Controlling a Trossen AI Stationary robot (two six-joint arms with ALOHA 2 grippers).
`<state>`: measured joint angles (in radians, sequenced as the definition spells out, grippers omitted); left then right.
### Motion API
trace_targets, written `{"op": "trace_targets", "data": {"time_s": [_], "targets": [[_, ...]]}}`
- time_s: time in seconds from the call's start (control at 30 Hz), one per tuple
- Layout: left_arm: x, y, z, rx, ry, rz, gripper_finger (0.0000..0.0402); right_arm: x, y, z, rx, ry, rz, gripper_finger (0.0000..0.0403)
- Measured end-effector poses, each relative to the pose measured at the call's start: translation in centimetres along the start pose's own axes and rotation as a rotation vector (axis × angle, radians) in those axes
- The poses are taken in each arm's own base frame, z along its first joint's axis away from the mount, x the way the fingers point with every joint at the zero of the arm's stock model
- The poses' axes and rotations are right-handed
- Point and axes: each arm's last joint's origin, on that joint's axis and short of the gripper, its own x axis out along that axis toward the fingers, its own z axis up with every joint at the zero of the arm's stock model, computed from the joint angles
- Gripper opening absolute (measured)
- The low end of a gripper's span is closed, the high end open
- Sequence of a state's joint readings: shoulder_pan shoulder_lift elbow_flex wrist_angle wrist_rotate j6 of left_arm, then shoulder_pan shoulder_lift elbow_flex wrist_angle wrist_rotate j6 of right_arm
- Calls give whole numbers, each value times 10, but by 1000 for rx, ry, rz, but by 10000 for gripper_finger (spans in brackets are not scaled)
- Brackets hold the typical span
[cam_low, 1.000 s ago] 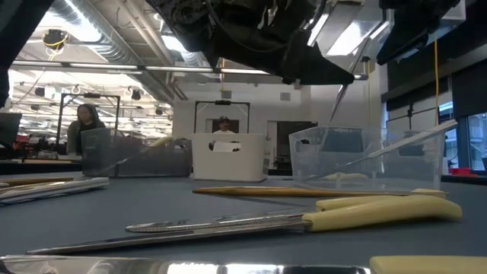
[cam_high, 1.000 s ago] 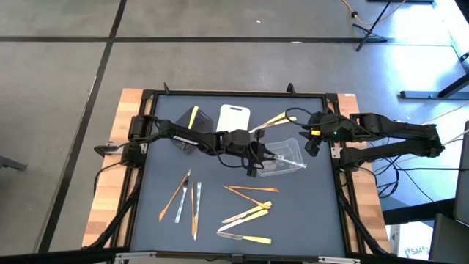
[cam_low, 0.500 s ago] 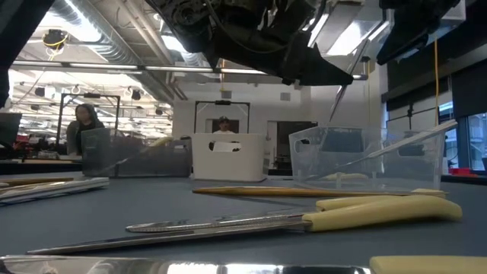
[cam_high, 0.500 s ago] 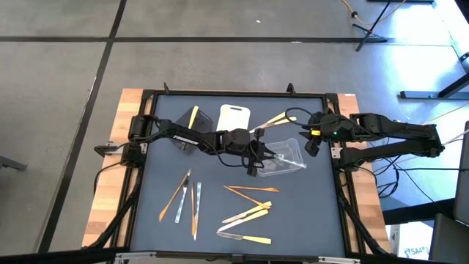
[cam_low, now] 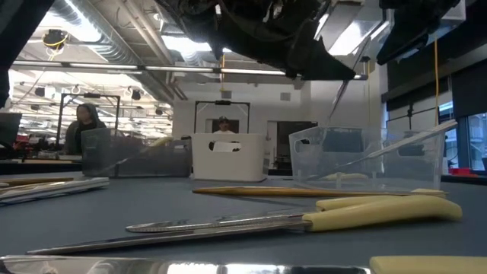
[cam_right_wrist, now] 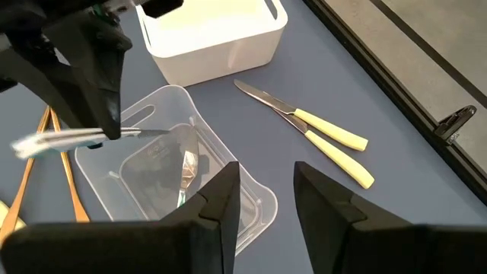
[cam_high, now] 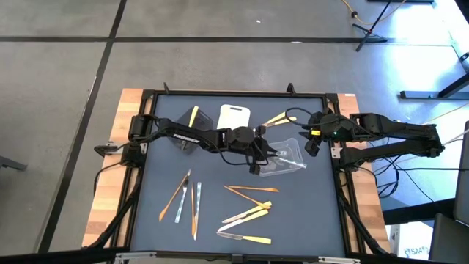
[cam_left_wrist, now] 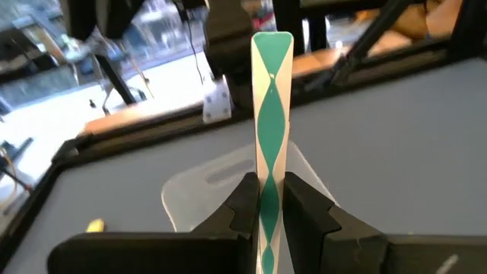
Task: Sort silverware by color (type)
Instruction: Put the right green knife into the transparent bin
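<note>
Left gripper [cam_high: 256,158]: centre of the high view, over the near-left rim of the clear tray [cam_high: 293,165]; fingers pinch a utensil [cam_right_wrist: 72,138], its green-and-white handle standing up between them in the left wrist view.

Right gripper [cam_high: 313,144]: waiting right of centre, just beside the clear tray; jaws parted, holding nothing.

Step in hand, as judged: delivery of the held piece to the clear tray, where another piece already lies. Next move calls for lowering over the tray's inside, then opening.

Remaining silverware [cam_high: 245,213]: scattered across the lower tabletop [cam_high: 300,220]; two yellow-handled knives [cam_high: 277,119] lie upper right, beside the white tray [cam_high: 234,117].
</note>
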<state>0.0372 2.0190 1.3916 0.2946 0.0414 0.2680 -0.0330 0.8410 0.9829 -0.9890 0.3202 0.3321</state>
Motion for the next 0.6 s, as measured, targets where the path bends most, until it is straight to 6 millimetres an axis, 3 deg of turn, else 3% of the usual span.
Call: {"op": "trace_targets", "data": {"time_s": [0.6], "targets": [[0,9,0,-6,65,-2,35,0,0,0,0,0,0,111]]}}
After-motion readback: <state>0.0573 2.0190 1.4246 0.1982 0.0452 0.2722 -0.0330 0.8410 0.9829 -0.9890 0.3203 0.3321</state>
